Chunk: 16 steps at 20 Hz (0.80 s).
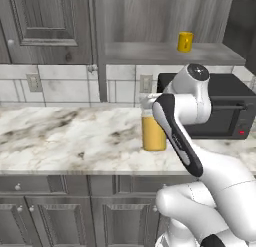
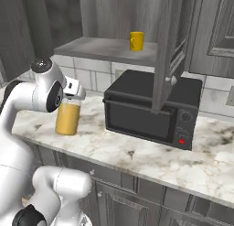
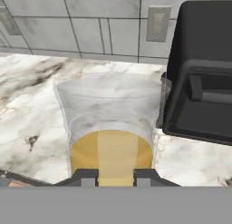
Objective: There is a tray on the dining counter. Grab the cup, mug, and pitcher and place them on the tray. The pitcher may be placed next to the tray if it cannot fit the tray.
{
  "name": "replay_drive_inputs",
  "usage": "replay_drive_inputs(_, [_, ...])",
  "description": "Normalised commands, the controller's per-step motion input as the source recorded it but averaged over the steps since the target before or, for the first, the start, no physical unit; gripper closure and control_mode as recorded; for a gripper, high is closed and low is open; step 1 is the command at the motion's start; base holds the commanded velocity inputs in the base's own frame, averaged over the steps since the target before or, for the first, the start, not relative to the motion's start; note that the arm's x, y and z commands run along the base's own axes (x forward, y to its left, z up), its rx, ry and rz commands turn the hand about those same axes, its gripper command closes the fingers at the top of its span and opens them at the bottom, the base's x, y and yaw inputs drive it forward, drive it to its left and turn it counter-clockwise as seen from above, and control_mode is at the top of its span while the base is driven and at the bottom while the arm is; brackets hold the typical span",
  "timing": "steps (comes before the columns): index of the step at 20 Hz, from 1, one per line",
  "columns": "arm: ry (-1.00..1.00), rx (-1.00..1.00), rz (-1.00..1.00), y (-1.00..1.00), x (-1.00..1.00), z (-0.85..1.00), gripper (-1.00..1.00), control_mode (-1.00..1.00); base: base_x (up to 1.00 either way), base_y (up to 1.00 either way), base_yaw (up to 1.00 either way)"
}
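The gripper (image 3: 115,178) is narrowly parted, its tips clamped on the handle of the pitcher (image 3: 111,128), which stands on the marble worktop (image 1: 60,136) beside the microwave (image 2: 153,108). Lift straight up, keeping it level so nothing spills.

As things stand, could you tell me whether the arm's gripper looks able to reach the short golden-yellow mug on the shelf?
Probably not yet: the gripper sits low at the clear glass pitcher of orange liquid, whose handle stands between its fingertips, while the golden-yellow mug sits higher on the grey shelf.
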Motion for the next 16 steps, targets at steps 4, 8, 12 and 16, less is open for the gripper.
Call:
replay_drive_inputs(4, [0.00, 0.00, 0.00, 0.00, 0.00, 0.00, 1.00, 1.00, -1.00, -0.49, 0.00])
replay_drive_inputs(8, [0.00, 0.00, 0.00, 0.00, 0.00, 0.00, 1.00, 1.00, -1.00, -0.06, 0.08])
replay_drive_inputs(12, [0.00, 0.00, 0.00, 0.00, 0.00, 0.00, 1.00, 1.00, -1.00, 0.69, 0.36])
replay_drive_inputs(16, [0.00, 0.00, 0.00, 0.00, 0.00, 0.00, 1.00, 1.00, -0.95, 1.00, 0.52])
